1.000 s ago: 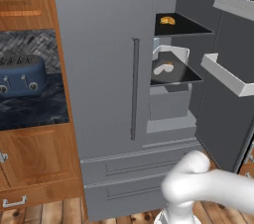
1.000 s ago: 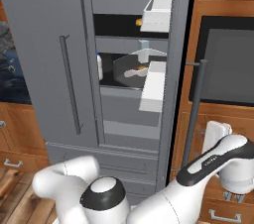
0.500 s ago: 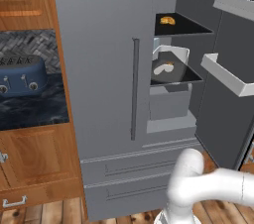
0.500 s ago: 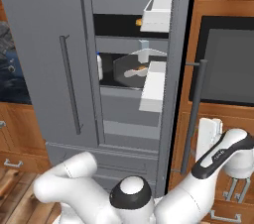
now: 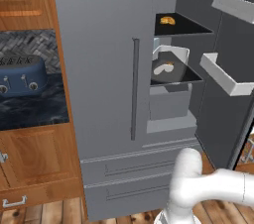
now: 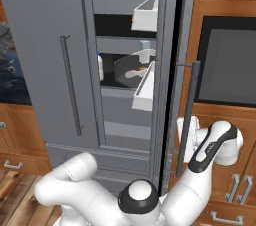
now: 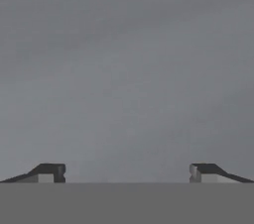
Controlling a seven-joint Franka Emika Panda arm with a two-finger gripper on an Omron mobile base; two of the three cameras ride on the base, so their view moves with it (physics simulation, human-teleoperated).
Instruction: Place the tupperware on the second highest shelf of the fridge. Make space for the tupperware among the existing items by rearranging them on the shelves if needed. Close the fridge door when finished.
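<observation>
The white lidless rectangular tupperware tub with rounded corners point(image 5: 171, 65) sits in the upper right of the left base frame, on the flat black second highest shelf point(image 5: 191, 77) of the tall grey French-door fridge point(image 5: 104, 49). A pale lump lies inside it, too small to make out. In the right base frame the tub point(image 6: 131, 70) shows at centre, partly behind a white door bin point(image 6: 144, 86). It looks like thin, rigid plastic with smooth walls, so I judge it light but slippery. An open top means tilting could spill the contents, and the rim on a short side is the sensible place to pinch it.

One level up, a small orange-yellow food lump point(image 5: 167, 20) rests on the top black shelf panel point(image 5: 186, 28); it looks soft and irregular. A small white bottle with a blue cap point(image 6: 100, 66) stands left of the tub in the right base frame, probably smooth, hard and easy to tip.

The tall grey fridge door point(image 6: 172, 70) stands open near centre-right of the right base frame, its long vertical bar handle point(image 6: 187, 120) a stiff rod that offers a firm grip for swinging a heavy panel. The arm's hand is low in that frame beside the handle. In the hand frame the gripper point(image 7: 127, 173) has its dark fingertips point(image 7: 49, 172) spread wide at the bottom corners, holding nothing, facing a plain matte grey surface.
</observation>
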